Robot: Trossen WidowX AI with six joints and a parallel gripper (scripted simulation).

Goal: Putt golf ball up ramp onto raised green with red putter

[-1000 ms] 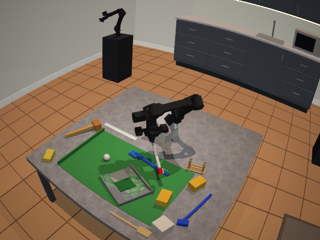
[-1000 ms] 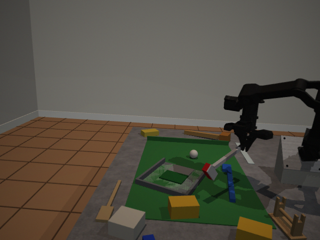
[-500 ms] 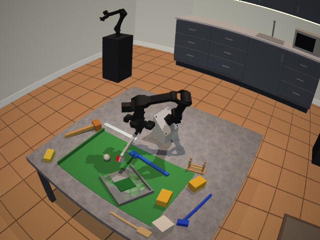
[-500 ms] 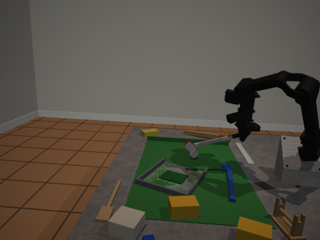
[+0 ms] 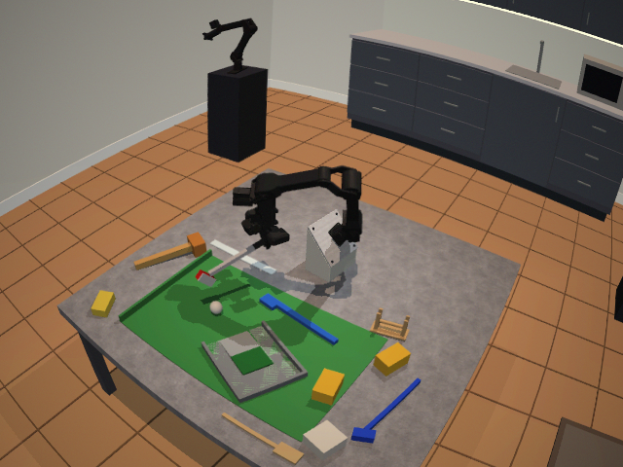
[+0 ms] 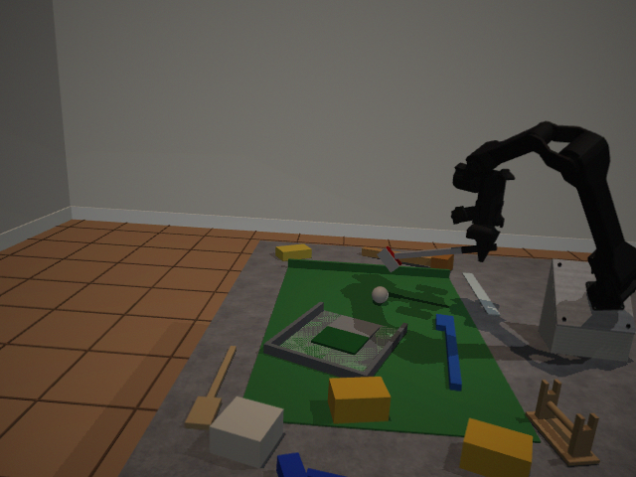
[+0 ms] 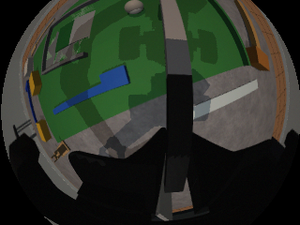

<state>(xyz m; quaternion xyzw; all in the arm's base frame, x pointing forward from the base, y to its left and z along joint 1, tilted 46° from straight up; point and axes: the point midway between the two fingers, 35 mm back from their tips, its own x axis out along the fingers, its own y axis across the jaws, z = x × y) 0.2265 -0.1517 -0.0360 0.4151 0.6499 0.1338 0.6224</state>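
Gripping the putter's dark handle, your gripper (image 5: 268, 243) (image 6: 483, 252) has its fingers closed on the red putter (image 5: 232, 262) (image 6: 428, 252) (image 7: 180, 108). In the top view, the shaft points from your gripper toward eight o'clock, its red-and-grey head raised above the green mat (image 5: 165, 321) (image 6: 308, 287) (image 7: 141, 47). The golf ball (image 5: 215, 307) (image 6: 380, 294) (image 7: 134, 7) rests on the mat, near the head at five o'clock. From the ball, the raised green (image 5: 251, 359) (image 6: 340, 340) (image 7: 65, 37) lies toward five o'clock, inside grey rails. A blue putter (image 5: 302, 320) (image 6: 451, 351) (image 7: 94, 91) lies at three o'clock from the ball.
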